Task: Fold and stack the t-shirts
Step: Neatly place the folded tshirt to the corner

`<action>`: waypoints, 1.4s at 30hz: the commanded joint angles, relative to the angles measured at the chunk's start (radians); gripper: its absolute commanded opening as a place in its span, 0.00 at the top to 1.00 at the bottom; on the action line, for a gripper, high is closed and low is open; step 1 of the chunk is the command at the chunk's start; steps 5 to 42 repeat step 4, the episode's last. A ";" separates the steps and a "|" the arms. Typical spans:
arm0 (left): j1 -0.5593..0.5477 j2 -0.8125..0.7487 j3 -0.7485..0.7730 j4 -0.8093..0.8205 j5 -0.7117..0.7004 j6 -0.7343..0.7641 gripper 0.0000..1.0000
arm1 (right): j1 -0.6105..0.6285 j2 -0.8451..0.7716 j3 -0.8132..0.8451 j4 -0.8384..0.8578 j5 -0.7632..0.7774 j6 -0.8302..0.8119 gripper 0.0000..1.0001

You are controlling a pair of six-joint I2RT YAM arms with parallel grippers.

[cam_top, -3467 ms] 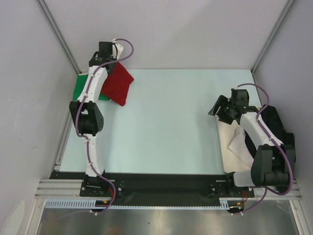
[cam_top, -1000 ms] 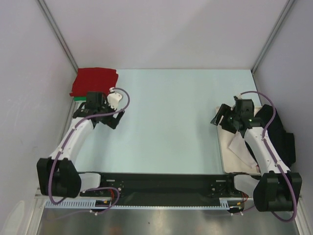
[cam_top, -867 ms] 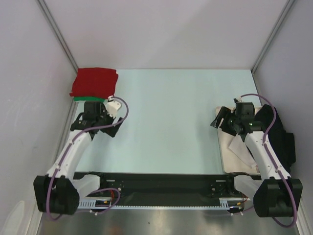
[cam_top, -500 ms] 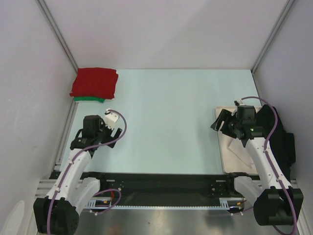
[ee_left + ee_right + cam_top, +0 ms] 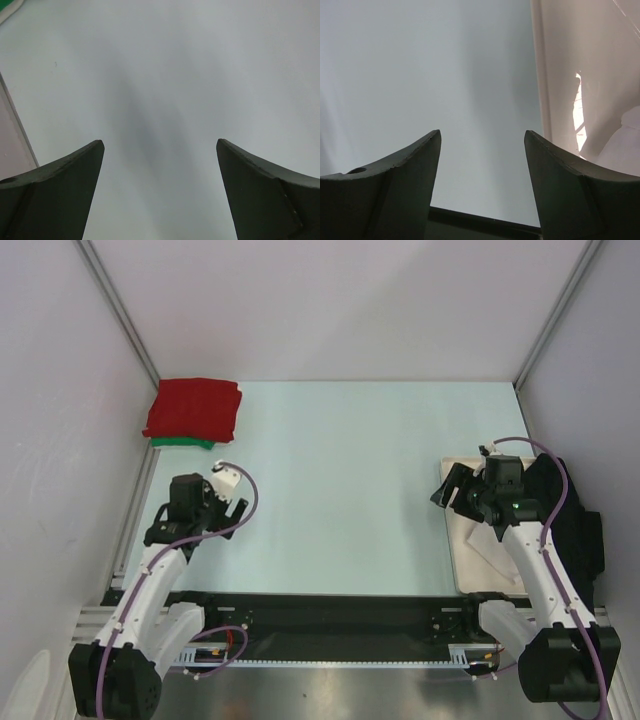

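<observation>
The deep red t-shirt [image 5: 193, 408] lies folded in the far left corner of the table. It rests on the folded green t-shirt [image 5: 183, 443], of which only a strip at the near edge shows. My left gripper [image 5: 222, 512] is well on the near side of that stack and is open, with only bare table between its fingers [image 5: 160, 144]. A sliver of the green t-shirt [image 5: 7, 4] shows at the top left of the left wrist view. My right gripper [image 5: 447, 492] hovers open and empty [image 5: 482, 133] at the right side of the table.
An open cream bin stands at the right under the right arm, and its edge [image 5: 580, 75] fills the right of the right wrist view. A black garment [image 5: 575, 510] lies beyond it against the right wall. Walls close in on the left, the back and the right.
The left arm has pulled back from the stack toward the near edge. Earlier it carried the red t-shirt, which now lies flat on the green one. The right arm has drawn back slightly.
</observation>
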 commanded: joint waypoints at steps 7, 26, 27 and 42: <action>0.004 -0.002 -0.003 0.036 -0.018 -0.023 0.00 | -0.003 -0.020 -0.005 0.017 -0.006 -0.014 0.27; 0.004 -0.002 -0.003 0.036 -0.018 -0.023 0.00 | -0.003 -0.020 -0.005 0.017 -0.006 -0.014 0.27; 0.004 -0.002 -0.003 0.036 -0.018 -0.023 0.00 | -0.003 -0.020 -0.005 0.017 -0.006 -0.014 0.27; 0.004 -0.002 -0.003 0.036 -0.018 -0.023 0.00 | -0.003 -0.020 -0.005 0.017 -0.006 -0.014 0.27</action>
